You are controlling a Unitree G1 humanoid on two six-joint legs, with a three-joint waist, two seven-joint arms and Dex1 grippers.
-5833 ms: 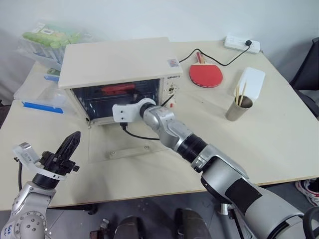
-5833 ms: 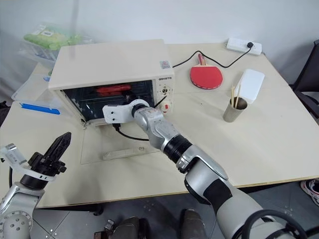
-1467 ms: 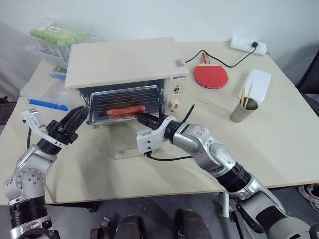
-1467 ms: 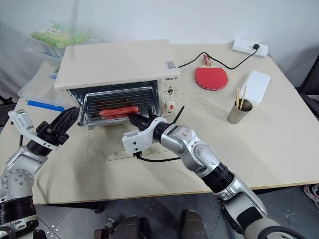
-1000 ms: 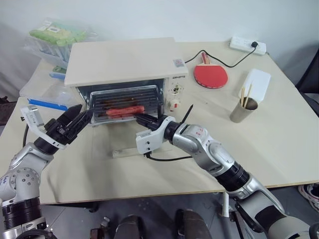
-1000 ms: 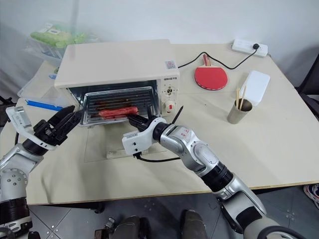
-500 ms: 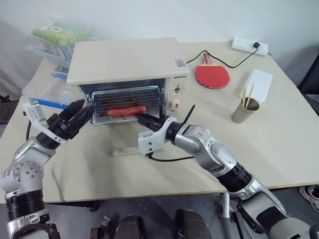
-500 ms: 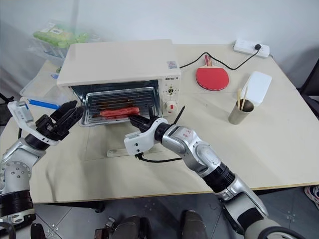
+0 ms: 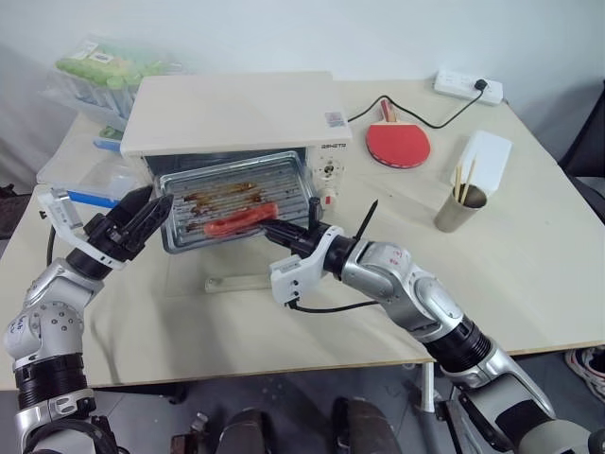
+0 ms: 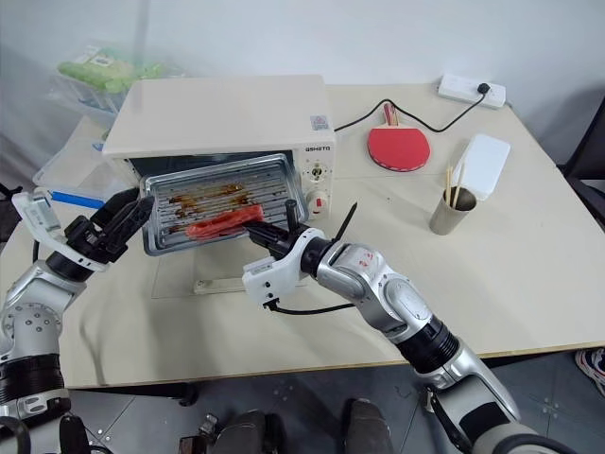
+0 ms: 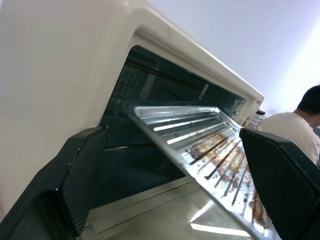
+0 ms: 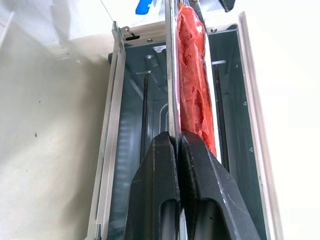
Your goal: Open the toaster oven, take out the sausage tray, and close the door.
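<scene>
Left eye view: nearest, the right tool (image 9: 276, 230) is clamped shut on the front rim of the tray (image 9: 236, 199), its fingers pinching the thin metal edge just beside the sausage (image 9: 241, 219). At about nine o'clock from that grip the left tool (image 9: 144, 216) stands wide open at the tray's left end, one finger above and one below the corner, not yet closed on it.

The change over the last second and a half is the tray itself. It sat mostly inside the oven (image 9: 236, 118) then; now it hangs well out of the mouth, front edge dipped and tilted toward the camera, ribbed base and brown grease marks in full view. The sausage has come forward with it and lies near the front rim. The door (image 9: 241, 281) lies flat on the worktop (image 9: 529, 255) at six o'clock of the oven, its bar handle nearest the robot.

My reading is that the pull-out is nearly done, though the back edge seems still at the opening. With one pinch carrying a tilted tray, the sausage could roll; a left-side grip would steady it. Closing the door remains.
</scene>
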